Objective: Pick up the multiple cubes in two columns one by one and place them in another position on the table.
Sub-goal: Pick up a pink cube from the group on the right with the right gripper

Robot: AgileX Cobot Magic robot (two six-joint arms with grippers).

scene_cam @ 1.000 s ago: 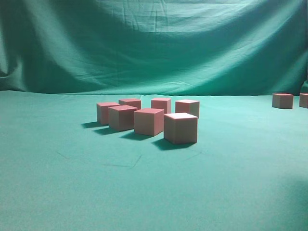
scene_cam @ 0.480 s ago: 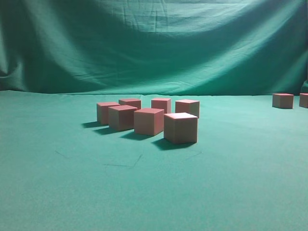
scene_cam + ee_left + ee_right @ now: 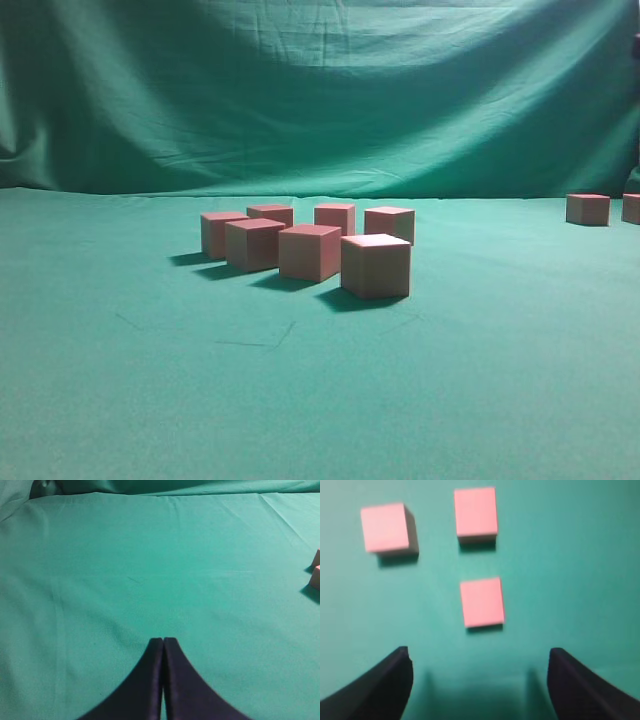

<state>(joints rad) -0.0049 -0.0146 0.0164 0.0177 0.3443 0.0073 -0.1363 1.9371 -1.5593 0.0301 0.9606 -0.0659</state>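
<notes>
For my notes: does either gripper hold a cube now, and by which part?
Nothing is held. The left gripper is shut and empty; the right gripper is open above the cubes.

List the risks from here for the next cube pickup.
1. The clustered cubes stand close together, so open jaws coming down on one could knock its neighbour.
2. The right gripper hangs above three placed cubes; dropping low could shove the nearest.
3. Creases in the table cloth could tilt a released cube.

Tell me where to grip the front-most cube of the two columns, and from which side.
Take the front-most cube across its two upright side faces, coming straight down from above. It sits flat and square on the table, with bare cloth to its right and in front; the next cube stands close on its left, so that finger needs care.
</notes>
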